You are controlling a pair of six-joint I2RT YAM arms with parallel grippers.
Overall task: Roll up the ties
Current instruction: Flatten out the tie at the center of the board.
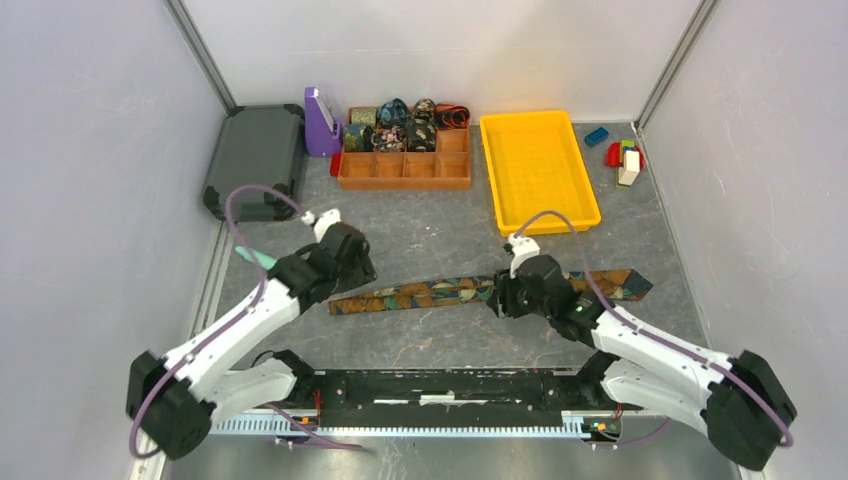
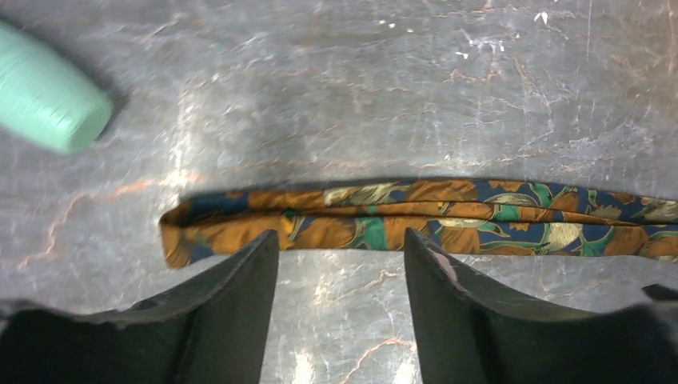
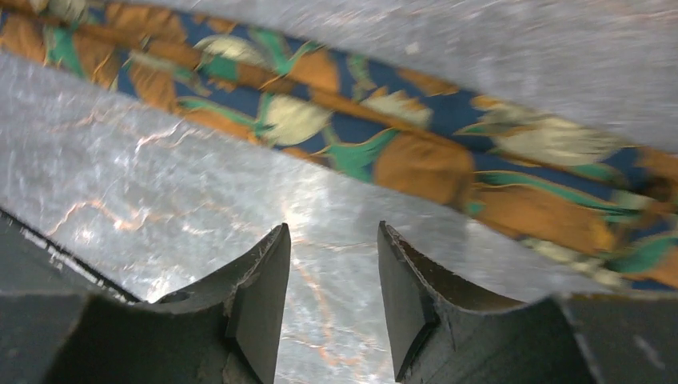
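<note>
An orange, blue and green patterned tie (image 1: pixel 430 295) lies flat in a long strip across the middle of the table, also seen as the tie (image 2: pixel 416 216) and the tie (image 3: pixel 416 152). My left gripper (image 1: pixel 350 272) hovers at its narrow left end, open (image 2: pixel 341 240), fingertips just short of the fabric. Over the wider part sits my right gripper (image 1: pixel 508 295), open (image 3: pixel 332 234) with only bare table between its fingers. Several rolled ties (image 1: pixel 405 125) sit in the back compartments of the brown organiser box (image 1: pixel 404 172).
A teal-green stick (image 1: pixel 252 257) lies left of the left gripper, its end showing as the stick (image 2: pixel 48 100). At the back stand a yellow tray (image 1: pixel 538 170), a dark grey case (image 1: pixel 255 160), a purple holder (image 1: pixel 320 122) and some toy blocks (image 1: pixel 622 155).
</note>
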